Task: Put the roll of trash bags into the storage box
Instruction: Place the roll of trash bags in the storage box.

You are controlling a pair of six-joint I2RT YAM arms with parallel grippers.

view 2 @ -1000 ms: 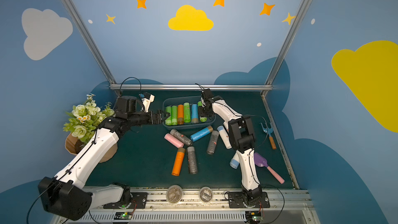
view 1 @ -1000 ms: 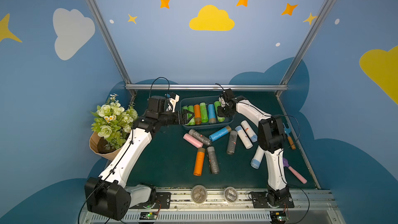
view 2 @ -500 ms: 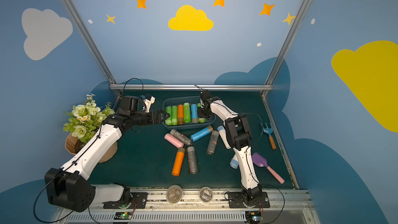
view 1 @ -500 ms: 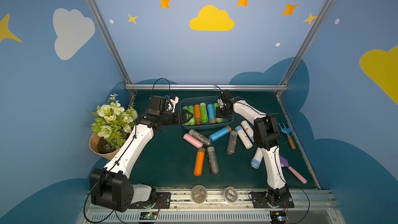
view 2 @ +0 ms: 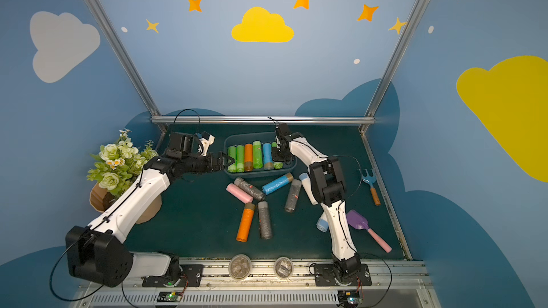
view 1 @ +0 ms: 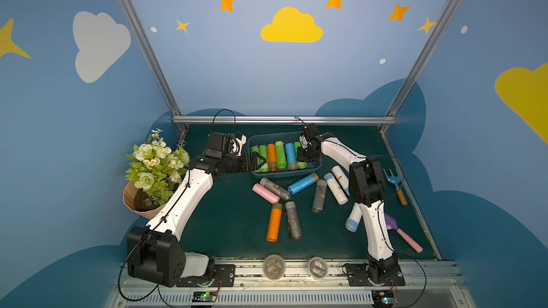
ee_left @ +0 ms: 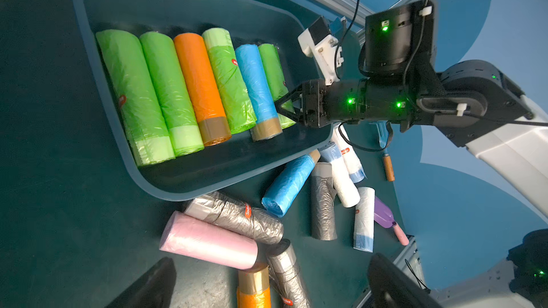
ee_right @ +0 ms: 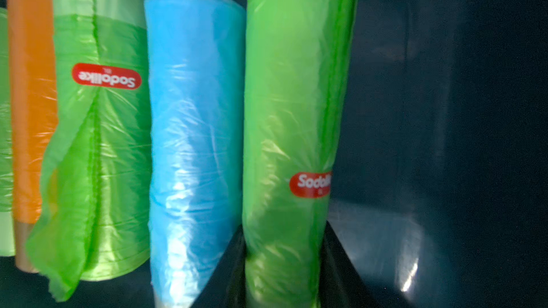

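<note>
My right gripper [ee_right: 283,228] is down inside the storage box [view 1: 284,175]. Its two black fingers [ee_right: 338,262] are on either side of the green roll [ee_right: 290,99] near one end, and they are opening to let it go. The green roll lies flat on the box floor, last in a row of six. It sits right up against the blue roll [ee_right: 192,114] on one side, with bare floor between it and the box's end wall on the other. In both top views the box sits on the bench [view 1: 237,232] close to the middle of its far edge, and that green roll is at the end of the box nearest my right arm. My left gripper [view 1: 258,162] is at the opposite end of the box, over its end wall, jaws spread wide and holding nothing. The left wrist view shows its fingers [ee_left: 151,285] far apart. More rolls lie loose on the bench just off the box's near wall, among them a pink roll [view 1: 262,192] and an orange roll [view 1: 274,225]. A flower pot [view 1: 130,202] stands at the bench's left edge.
</note>
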